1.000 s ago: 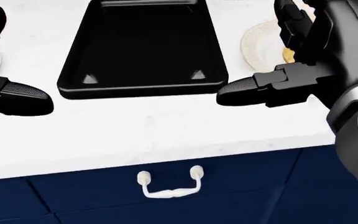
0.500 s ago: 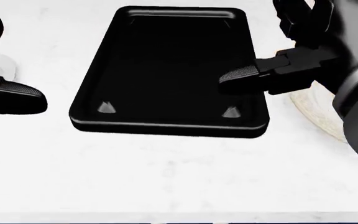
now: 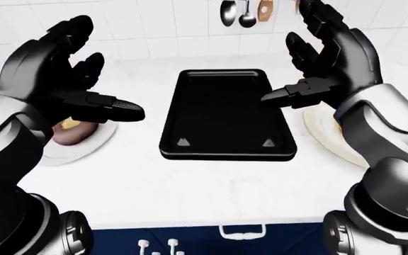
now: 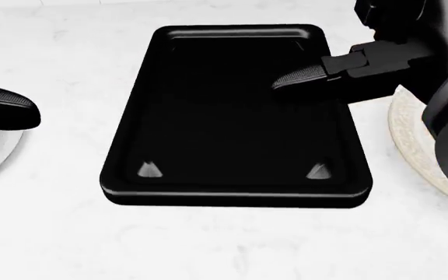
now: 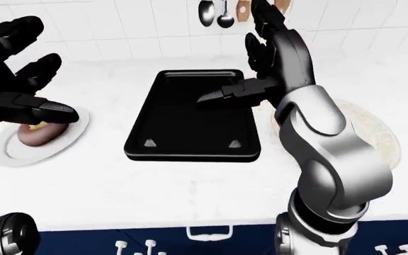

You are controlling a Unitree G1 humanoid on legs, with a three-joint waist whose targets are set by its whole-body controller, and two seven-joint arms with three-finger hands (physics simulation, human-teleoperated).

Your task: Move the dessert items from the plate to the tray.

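You're facing a white counter (image 3: 190, 186) backed by a white tiled wall (image 3: 154, 21), with utensils (image 3: 236, 13) hanging at the top. Your left hand (image 3: 62, 79) is raised with its fingers spread wide, holding nothing. Just below and behind it in the left-eye view sits a white plate (image 5: 20, 146) carrying a brownish dessert (image 5: 37, 134) with a yellow bit on top. Your right hand (image 3: 324, 69) is also up and spread wide, empty, its thumb pointing left over the black tray (image 4: 232, 116). The tray lies bare between your two hands. Under your right forearm lies a cream plate (image 5: 374, 133), partly hidden by the arm.
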